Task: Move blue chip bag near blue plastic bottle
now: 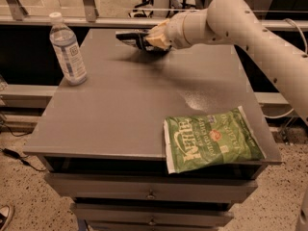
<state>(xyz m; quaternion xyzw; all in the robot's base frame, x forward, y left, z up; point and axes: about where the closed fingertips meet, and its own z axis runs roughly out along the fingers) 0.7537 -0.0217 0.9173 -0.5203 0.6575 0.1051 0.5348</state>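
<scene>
The blue plastic bottle, clear with a white cap and a pale label, stands upright at the table's far left. My gripper is at the far middle of the table, just above the surface, to the right of the bottle. It is shut on the blue chip bag, a small dark flat bag that sticks out to the left of the fingers and casts a shadow on the table. The bag is about a bottle's height away from the bottle. The white arm reaches in from the upper right.
A larger light-green Kettle chip bag lies at the front right, overhanging the edge of the grey table. Drawers sit below the tabletop. A rail and glass wall run behind the table's far edge.
</scene>
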